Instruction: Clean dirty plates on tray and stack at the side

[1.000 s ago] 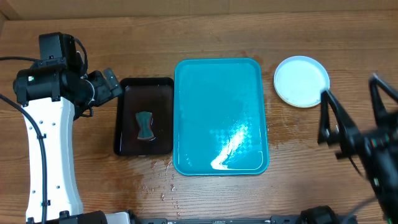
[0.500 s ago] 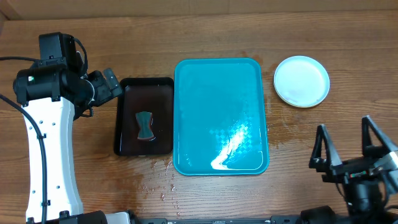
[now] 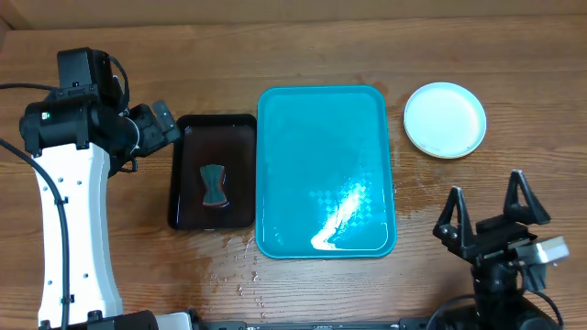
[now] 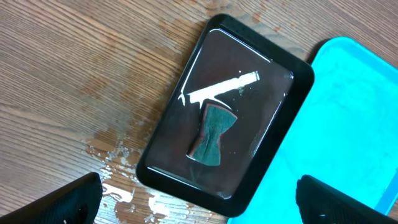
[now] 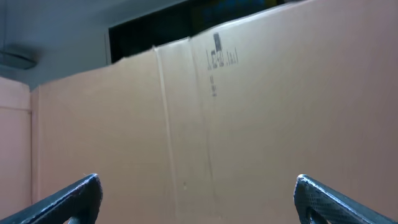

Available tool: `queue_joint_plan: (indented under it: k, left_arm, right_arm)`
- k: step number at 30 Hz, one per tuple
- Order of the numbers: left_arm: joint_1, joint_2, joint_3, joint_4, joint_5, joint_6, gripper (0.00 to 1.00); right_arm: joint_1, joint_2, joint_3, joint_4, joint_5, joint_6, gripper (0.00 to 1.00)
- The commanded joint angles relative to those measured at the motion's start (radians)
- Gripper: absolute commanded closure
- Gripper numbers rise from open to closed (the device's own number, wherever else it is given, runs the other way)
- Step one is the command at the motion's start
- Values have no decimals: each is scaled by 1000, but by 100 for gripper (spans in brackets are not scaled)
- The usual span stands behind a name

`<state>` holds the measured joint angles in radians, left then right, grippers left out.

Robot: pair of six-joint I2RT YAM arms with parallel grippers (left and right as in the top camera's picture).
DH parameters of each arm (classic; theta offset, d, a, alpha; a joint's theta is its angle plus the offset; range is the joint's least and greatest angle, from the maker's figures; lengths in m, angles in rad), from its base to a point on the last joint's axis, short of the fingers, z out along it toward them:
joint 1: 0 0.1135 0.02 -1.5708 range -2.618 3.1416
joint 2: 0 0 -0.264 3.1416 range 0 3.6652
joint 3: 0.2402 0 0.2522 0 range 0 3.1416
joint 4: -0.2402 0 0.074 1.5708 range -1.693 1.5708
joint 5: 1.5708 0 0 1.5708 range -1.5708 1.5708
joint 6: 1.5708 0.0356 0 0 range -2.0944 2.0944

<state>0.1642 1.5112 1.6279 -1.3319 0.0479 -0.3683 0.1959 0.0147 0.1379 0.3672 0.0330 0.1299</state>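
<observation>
The right gripper [image 3: 486,213] is hanging wide open and empty by the table's near edge, having drawn back from beside the plates [image 3: 445,119]. These are showing as one pale disc on the table, right of the tray [image 3: 312,137]. The right wrist camera is facing cardboard [image 5: 280,124] whose dark print [image 5: 214,59] is too blurred to read. The left gripper [image 3: 163,124], also spread wide and empty, is staying beside the black tray [image 3: 183,215] with its sponge [image 3: 213,186].
</observation>
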Motion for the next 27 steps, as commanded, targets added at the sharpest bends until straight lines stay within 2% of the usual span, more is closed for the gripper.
queue_joint_plan:
  k: [1, 4, 9, 15, 27]
  left_arm:
    - [-1, 5, 17, 1, -7, -6, 0]
    - [-1, 5, 17, 1, -7, -6, 0]
    - [-1, 5, 17, 1, -7, -6, 0]
    - [-1, 5, 17, 1, -7, -6, 0]
    - [-1, 5, 17, 1, -6, -6, 0]
  right_arm:
    - [-12, -11, -62, 6, -5, 0, 0]
    - [-19, -11, -119, 3, -9, 0, 0]
    - [-31, -11, -130, -134, -10, 31, 0]
    - [-31, -11, -130, -455, -10, 30, 0]
    - [-31, -12, -130, -451, -12, -2, 0]
